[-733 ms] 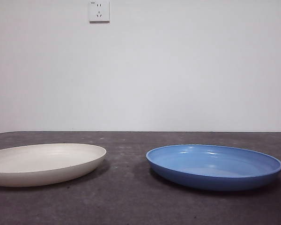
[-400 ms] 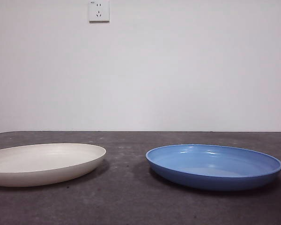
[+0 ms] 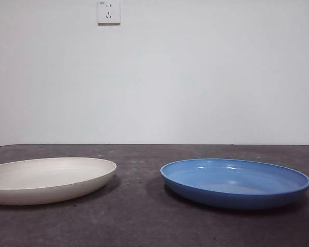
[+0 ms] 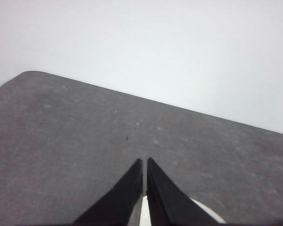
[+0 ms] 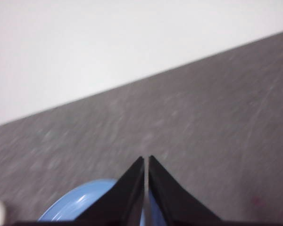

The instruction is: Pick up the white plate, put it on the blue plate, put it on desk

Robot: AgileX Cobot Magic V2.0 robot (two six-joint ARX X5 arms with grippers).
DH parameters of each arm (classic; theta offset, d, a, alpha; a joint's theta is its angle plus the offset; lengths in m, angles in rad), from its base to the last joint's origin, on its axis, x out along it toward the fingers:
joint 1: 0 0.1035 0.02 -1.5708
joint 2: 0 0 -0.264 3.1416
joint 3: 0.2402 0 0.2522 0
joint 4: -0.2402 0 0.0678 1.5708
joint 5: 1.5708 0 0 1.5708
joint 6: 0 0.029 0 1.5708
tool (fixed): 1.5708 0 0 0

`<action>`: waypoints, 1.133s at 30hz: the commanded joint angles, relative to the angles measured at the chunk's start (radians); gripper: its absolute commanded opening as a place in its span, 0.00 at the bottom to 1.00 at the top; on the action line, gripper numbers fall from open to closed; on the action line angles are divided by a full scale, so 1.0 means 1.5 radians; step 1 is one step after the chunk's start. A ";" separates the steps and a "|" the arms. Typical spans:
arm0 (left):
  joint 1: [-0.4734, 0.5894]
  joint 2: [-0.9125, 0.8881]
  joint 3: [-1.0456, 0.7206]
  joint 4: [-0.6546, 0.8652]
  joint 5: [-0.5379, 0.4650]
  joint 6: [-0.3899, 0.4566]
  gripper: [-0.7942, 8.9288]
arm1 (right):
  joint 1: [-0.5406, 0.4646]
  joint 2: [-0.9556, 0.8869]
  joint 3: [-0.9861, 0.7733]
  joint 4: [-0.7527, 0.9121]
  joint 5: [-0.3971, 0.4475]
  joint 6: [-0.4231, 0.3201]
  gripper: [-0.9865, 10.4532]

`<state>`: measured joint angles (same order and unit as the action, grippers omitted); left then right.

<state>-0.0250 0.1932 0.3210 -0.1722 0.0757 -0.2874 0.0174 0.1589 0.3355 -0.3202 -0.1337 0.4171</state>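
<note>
The white plate [image 3: 46, 179] rests on the desk [image 3: 139, 216] at the left of the front view. To its right, apart from it, lies the blue plate [image 3: 236, 182]. Neither arm appears in the front view. In the left wrist view my left gripper [image 4: 145, 162] is shut and empty, held above the desk [image 4: 75, 141], with a sliver of the white plate [image 4: 205, 214] showing behind its jaws. My right gripper [image 5: 146, 160] is likewise shut and empty, and part of the blue plate [image 5: 80, 205] shows beneath it.
A white wall with a power socket [image 3: 108, 12] stands behind the desk's far edge. A gap of bare desk separates the two plates.
</note>
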 commanded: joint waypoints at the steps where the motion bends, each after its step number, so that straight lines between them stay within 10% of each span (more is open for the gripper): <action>1: -0.003 0.045 0.071 -0.016 0.026 -0.009 0.10 | 0.006 0.038 0.068 -0.062 -0.039 0.010 0.09; 7: -0.019 0.132 0.193 -0.099 0.117 -0.009 0.10 | 0.008 0.125 0.197 -0.192 -0.141 -0.045 0.10; 22: -0.176 0.207 0.317 -0.284 0.216 0.010 0.10 | 0.220 0.216 0.385 -0.328 -0.144 -0.164 0.10; 34: -0.194 0.205 0.317 -0.300 0.279 0.012 0.12 | 0.236 0.210 0.393 -0.380 -0.134 -0.184 0.10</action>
<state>-0.3122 0.4984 0.7780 -0.6315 0.4870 -0.2790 0.3656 0.4717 0.9092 -0.8974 -0.3378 0.1539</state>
